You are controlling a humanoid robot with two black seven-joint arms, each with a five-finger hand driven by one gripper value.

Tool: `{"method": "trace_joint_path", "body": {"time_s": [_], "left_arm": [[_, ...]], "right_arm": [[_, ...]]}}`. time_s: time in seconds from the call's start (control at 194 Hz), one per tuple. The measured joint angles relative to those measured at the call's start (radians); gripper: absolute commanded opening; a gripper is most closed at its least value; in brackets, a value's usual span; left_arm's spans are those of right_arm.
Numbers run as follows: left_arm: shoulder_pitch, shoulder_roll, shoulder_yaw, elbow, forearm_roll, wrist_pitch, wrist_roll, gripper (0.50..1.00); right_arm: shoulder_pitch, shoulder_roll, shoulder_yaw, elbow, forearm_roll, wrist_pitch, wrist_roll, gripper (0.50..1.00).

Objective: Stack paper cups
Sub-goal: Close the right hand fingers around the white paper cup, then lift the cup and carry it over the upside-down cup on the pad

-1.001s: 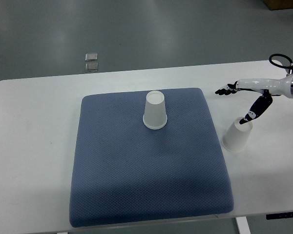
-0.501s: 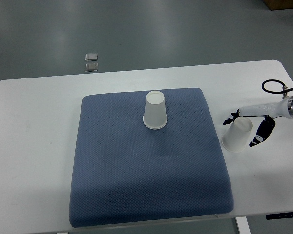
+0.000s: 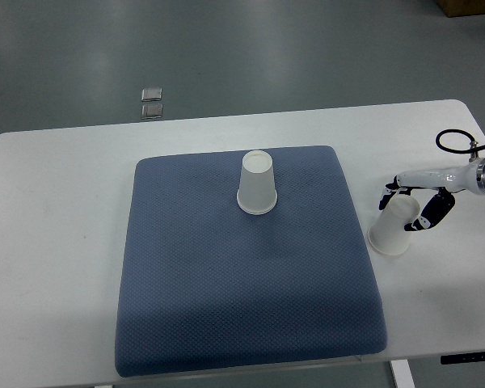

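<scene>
White table (image 3: pixel 56 242), blue mat (image 3: pixel 242 283) at centre. One inverted paper cup (image 3: pixel 256 183) on the mat's far half, unmoved. Second cup (image 3: pixel 394 225) stands inverted on bare table just right of the mat. Right hand (image 3: pixel 412 208) has dropped from above since a second ago; fingers now closing around the cup's upper end, thumb one side, fingers the other. Grasp looks begun, lift pending. Left arm absent.
</scene>
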Motion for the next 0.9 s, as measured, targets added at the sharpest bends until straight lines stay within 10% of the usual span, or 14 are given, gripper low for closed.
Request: {"method": "trace_joint_path", "body": {"time_s": [0.898], "left_arm": [[0.000, 0.000, 0.000, 0.000, 0.000, 0.000, 0.000, 1.000]], "right_arm": [[0.351, 0.124, 0.069, 0.015, 0.124, 0.040, 0.000, 0.541]]}}
